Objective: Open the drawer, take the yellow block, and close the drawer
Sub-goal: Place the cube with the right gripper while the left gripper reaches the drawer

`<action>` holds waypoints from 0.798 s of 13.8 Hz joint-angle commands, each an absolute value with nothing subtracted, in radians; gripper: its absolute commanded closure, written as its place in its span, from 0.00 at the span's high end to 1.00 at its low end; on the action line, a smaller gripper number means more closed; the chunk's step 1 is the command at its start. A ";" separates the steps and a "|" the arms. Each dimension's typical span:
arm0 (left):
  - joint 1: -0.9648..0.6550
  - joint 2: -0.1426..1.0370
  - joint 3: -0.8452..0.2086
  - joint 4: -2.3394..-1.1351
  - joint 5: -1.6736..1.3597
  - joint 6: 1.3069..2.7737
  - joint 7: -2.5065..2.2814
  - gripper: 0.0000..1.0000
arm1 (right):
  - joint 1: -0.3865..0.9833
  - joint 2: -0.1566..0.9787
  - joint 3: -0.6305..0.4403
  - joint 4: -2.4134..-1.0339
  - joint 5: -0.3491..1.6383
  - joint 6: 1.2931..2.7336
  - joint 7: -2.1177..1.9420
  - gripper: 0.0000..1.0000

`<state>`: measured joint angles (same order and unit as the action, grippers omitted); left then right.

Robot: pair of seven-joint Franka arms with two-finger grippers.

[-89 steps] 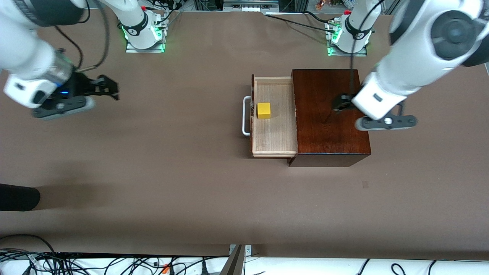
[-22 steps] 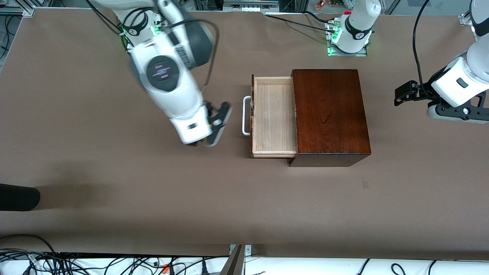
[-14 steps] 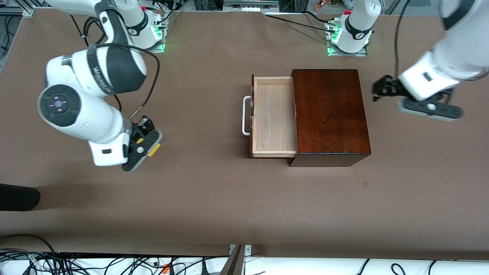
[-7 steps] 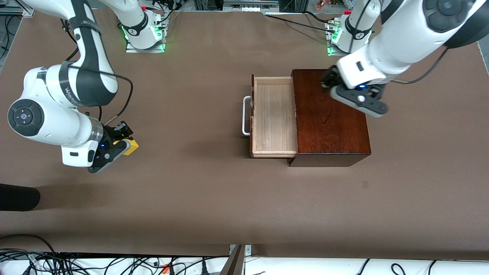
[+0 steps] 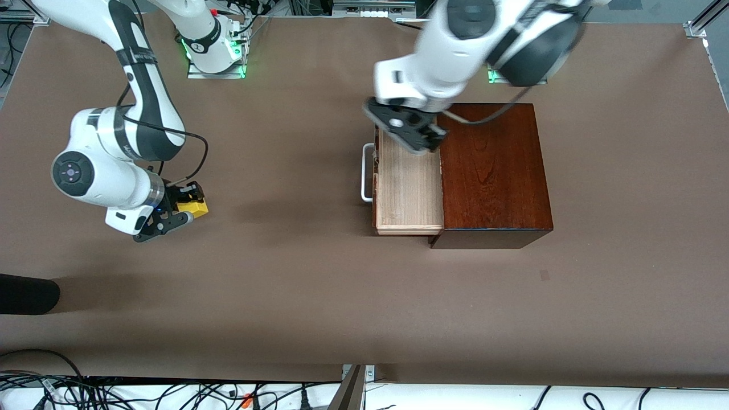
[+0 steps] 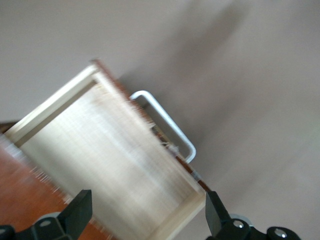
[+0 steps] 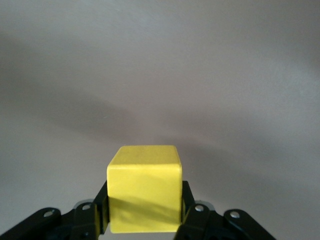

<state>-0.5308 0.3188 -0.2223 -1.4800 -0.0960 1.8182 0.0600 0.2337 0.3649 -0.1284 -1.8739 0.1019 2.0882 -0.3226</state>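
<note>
The brown table (image 5: 319, 296) carries the dark mahogany box (image 5: 492, 171) toward the left arm's end. The drawer (image 5: 407, 188) stands pulled out of it, its pale tray bare, the white handle (image 5: 366, 173) on its front. The left gripper (image 5: 424, 136) hangs over the drawer's tray with its 2 fingers (image 6: 80, 212) spread apart. Well apart, toward the right arm's end, the right gripper (image 5: 188, 206) is clamped on the yellow block (image 5: 192, 206), low over the table.

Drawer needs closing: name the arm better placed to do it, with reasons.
Left. The left gripper hangs open over the open drawer, near its handle. The right gripper is busy holding the block far toward its end.
</note>
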 commanded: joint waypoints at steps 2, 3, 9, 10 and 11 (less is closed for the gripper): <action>-0.647 0.422 -0.212 -1.447 0.012 1.876 0.274 1.00 | 0.215 0.354 -0.112 -2.014 0.117 2.232 -0.238 0.13; -0.658 0.448 -0.210 -1.430 0.023 1.894 0.355 1.00 | 0.213 0.373 -0.112 -2.014 0.117 2.233 -0.218 0.13; -0.745 0.569 -0.210 -1.419 0.205 1.953 0.623 1.00 | 0.206 0.446 -0.112 -2.008 0.094 2.292 -0.167 0.18; -0.755 0.583 -0.210 -1.420 0.222 1.953 0.626 1.00 | 0.206 0.459 -0.112 -2.008 0.094 2.298 -0.149 0.18; -0.758 0.595 -0.210 -1.420 0.224 1.954 0.626 1.00 | 0.206 0.465 -0.112 -2.008 0.094 2.298 -0.140 0.23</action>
<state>-0.7336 0.5552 -0.2222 -1.4601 0.1885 1.9576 0.5830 0.2218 0.4571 -0.1276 -2.0026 0.1010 2.2799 -0.1766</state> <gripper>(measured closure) 0.000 0.449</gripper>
